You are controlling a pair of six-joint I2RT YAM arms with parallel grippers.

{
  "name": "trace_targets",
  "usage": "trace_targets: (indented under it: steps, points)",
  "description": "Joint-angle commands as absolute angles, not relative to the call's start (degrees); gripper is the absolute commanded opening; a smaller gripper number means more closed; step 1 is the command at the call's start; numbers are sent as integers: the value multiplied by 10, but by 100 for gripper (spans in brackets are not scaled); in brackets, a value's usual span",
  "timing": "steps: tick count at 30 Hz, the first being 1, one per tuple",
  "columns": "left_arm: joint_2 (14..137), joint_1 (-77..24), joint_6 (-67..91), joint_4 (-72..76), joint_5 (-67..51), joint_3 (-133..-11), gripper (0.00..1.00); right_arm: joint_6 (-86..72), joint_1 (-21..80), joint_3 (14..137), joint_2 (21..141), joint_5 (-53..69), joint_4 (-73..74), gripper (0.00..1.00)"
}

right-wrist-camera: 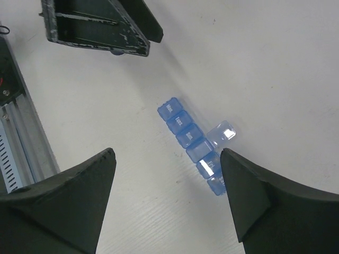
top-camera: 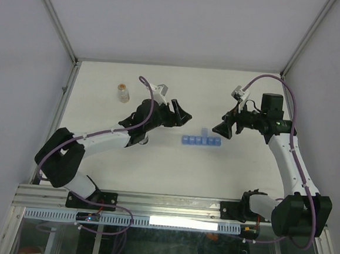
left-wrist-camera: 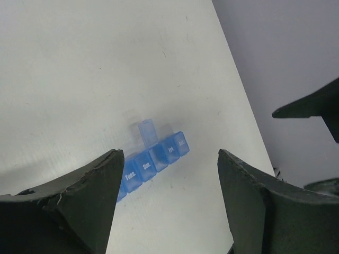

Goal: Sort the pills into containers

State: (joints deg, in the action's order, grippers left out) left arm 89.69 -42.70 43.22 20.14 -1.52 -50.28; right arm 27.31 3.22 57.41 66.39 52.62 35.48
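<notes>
A small clear bottle (top-camera: 123,93) with tan-orange contents stands upright at the far left of the white table (top-camera: 154,173), towards its back edge, well apart from everything else.

Near the middle of the table lies the blue see-through pill box (top-camera: 201,141), a straight row of joined square compartments running left to right, flat on the table. Weekday labels are printed in white on the lids. Most lids are shut. One lid (top-camera: 205,131), a little right of the row's middle, is flipped open and stands up on the far side of the row. Through the tinted plastic I cannot tell what any compartment holds, the open one included.

The left hand (top-camera: 179,116) is just left of the pill box and a little farther back. It is released, its two black fingers (left-wrist-camera: 79,206) spread wide with nothing between them, and it touches neither the box nor the bottle. From its wrist camera the pill box shows in the gap between the fingers.

The right hand (top-camera: 224,123) is near the right end of the pill box, slightly behind it. It too is released, with its fingers (right-wrist-camera: 63,206) far apart, gripping nothing and clear of the box.
</notes>
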Motion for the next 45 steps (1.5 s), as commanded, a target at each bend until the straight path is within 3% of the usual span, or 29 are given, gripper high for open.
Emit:
trace_targets:
  steps: [1, 6, 10, 12, 16, 20, 25, 34, 45]
  points:
    - [782, -426, 322, 194, -14, -465, 72, 281, 29, 580, 654, 563, 348, 83]
    - [619, -426, 231, 209, 14, -347, 72, 304, 30, 564, 639, 604, 341, 83]
    - [511, -426, 211, 196, 80, -270, 88, 417, 52, 539, 632, 675, 375, 87]
    - [479, -426, 228, 150, 123, -266, 96, 498, 82, 532, 625, 679, 392, 94]
    - [473, -425, 265, 26, 183, -291, 99, 507, 161, 553, 633, 595, 369, 99]
    - [498, -424, 291, -35, 223, -299, 99, 454, 169, 583, 683, 572, 377, 96]
    - [587, -422, 335, -146, 290, -363, 99, 422, 169, 536, 673, 545, 341, 95]
    - [672, -422, 329, -198, 330, -414, 67, 412, 170, 534, 675, 543, 337, 94]
    - [748, -421, 303, -210, 322, -466, 48, 412, 170, 534, 669, 545, 339, 94]
